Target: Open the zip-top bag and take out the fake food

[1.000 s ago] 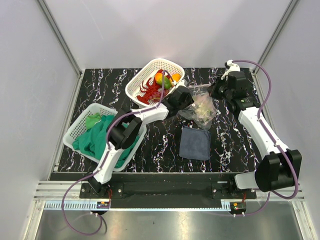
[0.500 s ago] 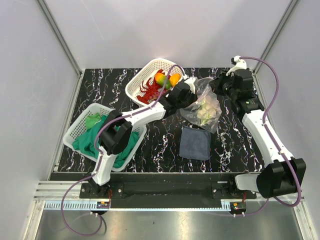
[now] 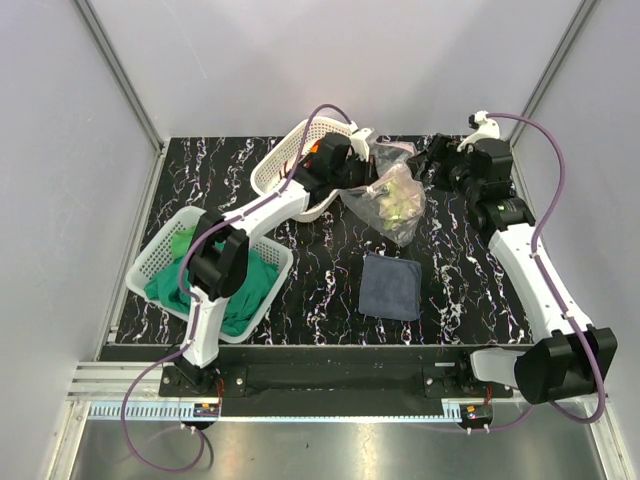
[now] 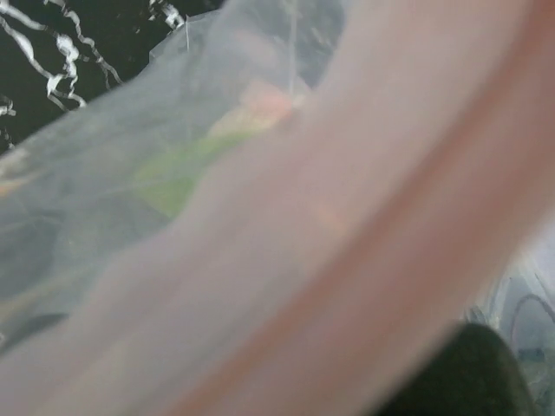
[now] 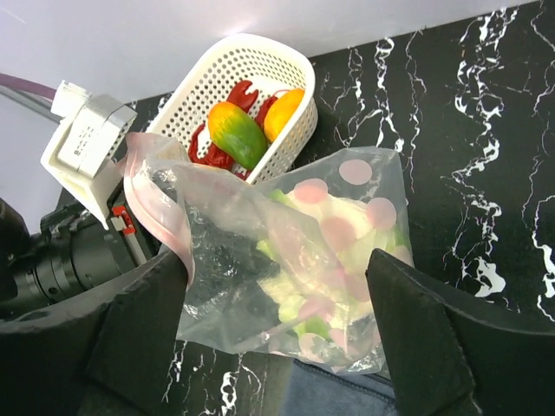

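Note:
The zip-top bag (image 3: 390, 200) hangs clear and crinkly from my left gripper (image 3: 362, 170), which is shut on its pink zip strip (image 4: 347, 260) beside the far white basket (image 3: 285, 155). Pale green-yellow fake food (image 5: 347, 243) lies inside the bag (image 5: 321, 260). More fake food sits in that basket (image 5: 286, 65): a red lobster (image 5: 208, 147), a green-orange fruit (image 5: 236, 134) and an orange piece (image 5: 282, 113). My right gripper (image 3: 428, 165) stands open just right of the bag. In the right wrist view its fingers (image 5: 147, 338) flank the bag without touching it.
A dark blue-grey folded cloth (image 3: 390, 285) lies on the black marbled table below the bag. A second white basket (image 3: 165, 245) holding green cloth (image 3: 200, 275) stands at the left. Grey walls close in the back and sides.
My right gripper opened, let go of the bag and rose a little. My left gripper carried the bag up and back-left, close to the far basket.

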